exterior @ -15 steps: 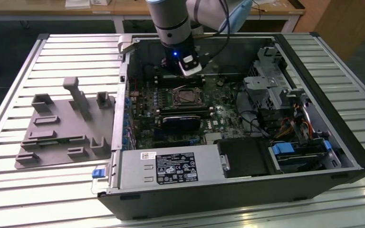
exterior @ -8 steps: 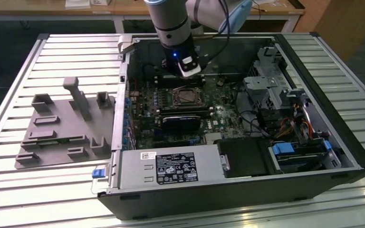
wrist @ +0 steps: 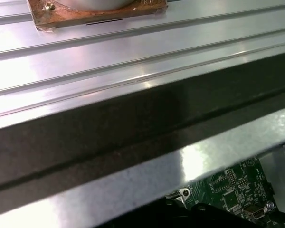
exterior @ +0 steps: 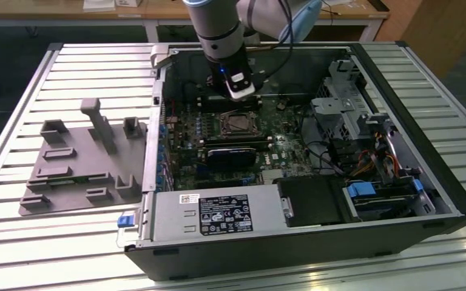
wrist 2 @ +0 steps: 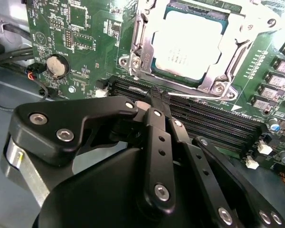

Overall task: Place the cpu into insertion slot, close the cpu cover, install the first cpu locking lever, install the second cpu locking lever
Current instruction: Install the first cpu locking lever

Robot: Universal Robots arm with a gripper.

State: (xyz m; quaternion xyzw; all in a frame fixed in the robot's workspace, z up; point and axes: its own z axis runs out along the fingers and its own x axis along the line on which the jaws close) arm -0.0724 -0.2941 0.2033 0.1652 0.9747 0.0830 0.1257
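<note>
We look down past the black gripper (wrist 2: 160, 95) onto the green motherboard (wrist 2: 85, 28). The cpu (wrist 2: 190, 40) lies flat in the insertion slot (wrist 2: 176, 76), silvery top up, and the cpu cover (wrist 2: 143, 40) lies around it as a metal frame. The fingers (wrist 2: 156, 142) are drawn together. Their tips are at the near end of a thin silver locking lever (wrist 2: 199, 98), which runs along the socket's edge just above the long black slots (wrist 2: 213, 121). We cannot tell whether they pinch it. A round coin cell (wrist 2: 57, 65) sits on the board well apart from the socket, with dark cables (wrist 2: 19, 76) beside it.
</note>
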